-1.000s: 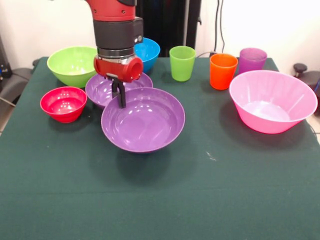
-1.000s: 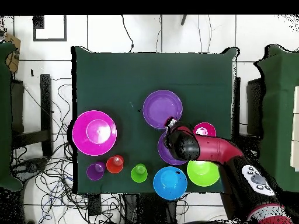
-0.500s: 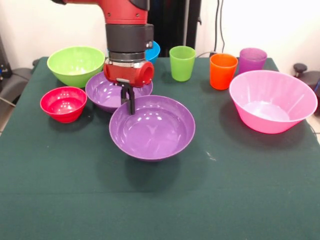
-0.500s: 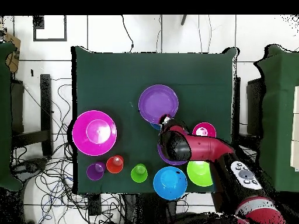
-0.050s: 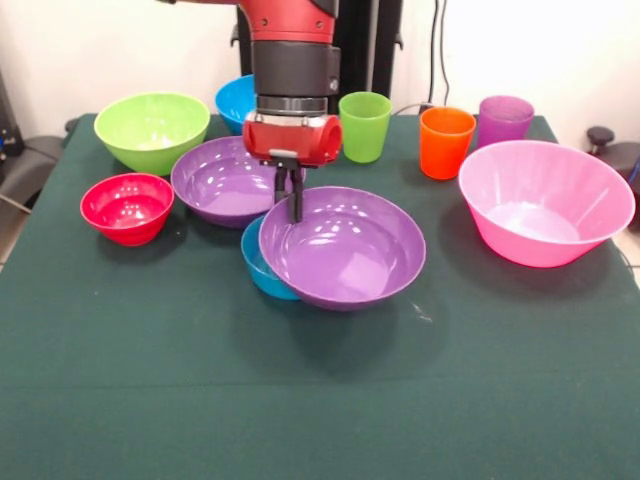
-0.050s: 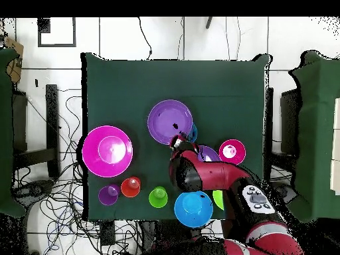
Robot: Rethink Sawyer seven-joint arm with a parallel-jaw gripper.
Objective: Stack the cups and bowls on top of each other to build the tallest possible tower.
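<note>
I have the gripper (image 5: pixel 296 203) pinched shut on the rim of a purple bowl (image 5: pixel 345 246), holding it level just above the table (image 5: pixel 480 380), partly over a blue bowl (image 5: pixel 262 270) that peeks out at its left. The second purple bowl (image 5: pixel 225 180), red bowl (image 5: pixel 127 206), lime bowl (image 5: pixel 150 128) and another blue bowl (image 5: pixel 236 99) sit behind and to the left. The green cup (image 5: pixel 364 126), orange cup (image 5: pixel 445 141) and purple cup (image 5: pixel 504 119) line the far edge, the pink bowl (image 5: pixel 545 200) at right.

A dark green table (image 5: pixel 150 400) is filling the frame's centre; black cables (image 6: pixel 56 199) are lying tangled at lower left overhead.
</note>
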